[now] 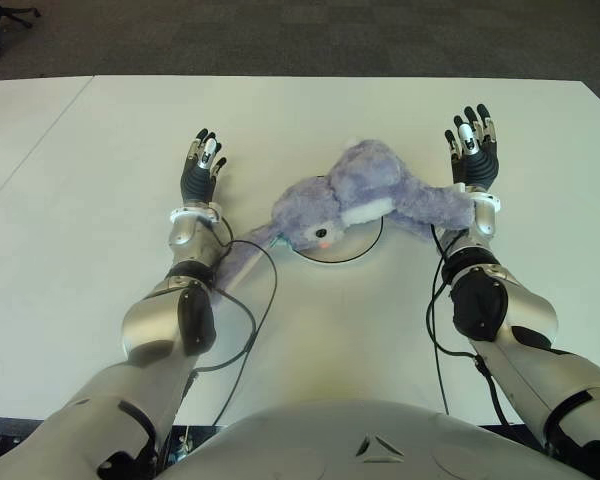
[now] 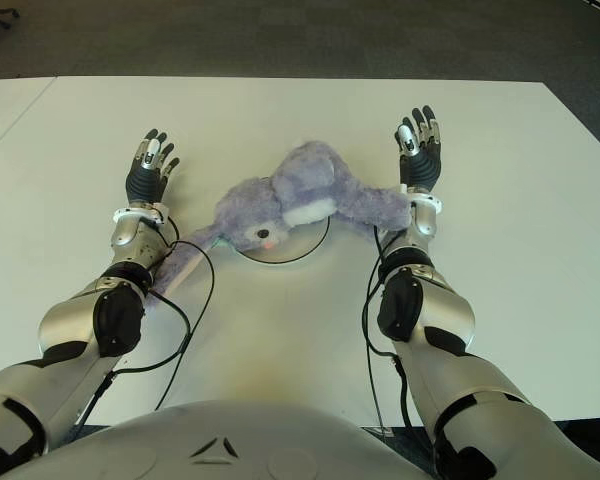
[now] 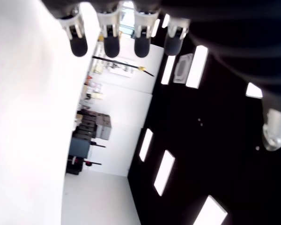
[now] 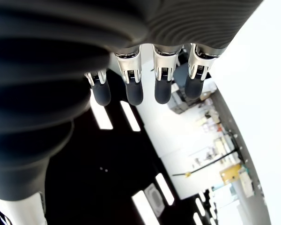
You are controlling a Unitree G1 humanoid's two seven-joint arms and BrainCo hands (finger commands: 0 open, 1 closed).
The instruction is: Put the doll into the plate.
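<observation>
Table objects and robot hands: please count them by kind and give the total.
Purple doll: 1, lying across the plate
White plate: 1
Robot hands: 2, left hand and right hand, both open, empty
Total: 4

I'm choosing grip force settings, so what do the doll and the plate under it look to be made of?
The doll looks like soft plush fabric: fuzzy lavender pile, a white patch, limp limbs draping over the table. The plate looks hard, smooth and white with a thin dark rim line, so ceramic or plastic; the pictures cannot settle which. Both the left hand and the right hand are open, holding nothing.
</observation>
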